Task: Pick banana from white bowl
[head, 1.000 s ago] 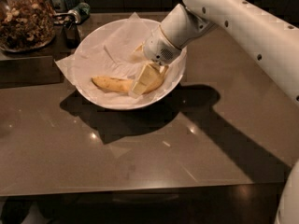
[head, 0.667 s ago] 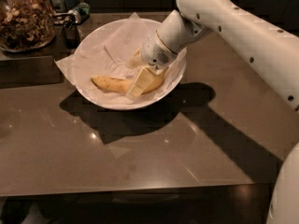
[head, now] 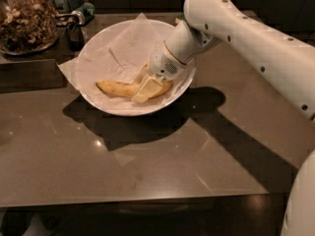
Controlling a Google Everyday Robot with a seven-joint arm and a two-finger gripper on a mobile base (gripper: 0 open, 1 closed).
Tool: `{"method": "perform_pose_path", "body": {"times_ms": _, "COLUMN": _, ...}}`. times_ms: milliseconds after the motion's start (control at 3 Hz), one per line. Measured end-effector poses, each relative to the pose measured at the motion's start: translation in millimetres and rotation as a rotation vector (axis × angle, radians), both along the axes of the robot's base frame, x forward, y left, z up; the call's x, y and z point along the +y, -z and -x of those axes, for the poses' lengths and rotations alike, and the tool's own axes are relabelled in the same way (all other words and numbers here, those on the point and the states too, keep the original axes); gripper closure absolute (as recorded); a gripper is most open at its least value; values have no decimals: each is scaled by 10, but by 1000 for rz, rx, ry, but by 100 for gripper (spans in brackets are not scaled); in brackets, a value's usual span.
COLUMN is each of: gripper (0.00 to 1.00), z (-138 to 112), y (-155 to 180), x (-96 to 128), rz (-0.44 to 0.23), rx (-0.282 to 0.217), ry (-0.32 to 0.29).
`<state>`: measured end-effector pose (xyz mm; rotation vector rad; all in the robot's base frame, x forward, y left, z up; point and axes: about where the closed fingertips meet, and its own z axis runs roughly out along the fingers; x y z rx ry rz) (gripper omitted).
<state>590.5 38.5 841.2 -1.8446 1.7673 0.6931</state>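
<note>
gripper (head: 146,87) inside white bowl (head: 129,113), on banana (head: 115,88) | rim all round | jar (head: 24,22) back-left | above open

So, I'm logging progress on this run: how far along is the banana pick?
Done: the approach. The gripper is down inside the white bowl, over the right end of the banana.
In hand: the grasp; whether it has a hold cannot be seen.
Left: the lift. The banana lies on the paper lining, not yet raised out.
</note>
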Motion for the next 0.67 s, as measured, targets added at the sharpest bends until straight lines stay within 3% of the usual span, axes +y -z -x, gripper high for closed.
{"method": "perform_pose_path", "body": {"times_ms": 333, "gripper": 77, "z": 18, "y": 36, "x": -19, "rz": 4, "rx": 6, "ry": 5}}
{"method": "perform_pose_path", "body": {"times_ms": 667, "gripper": 99, "z": 64, "y": -67, "x": -55, "rz": 2, "rx": -24, "ry": 4}}
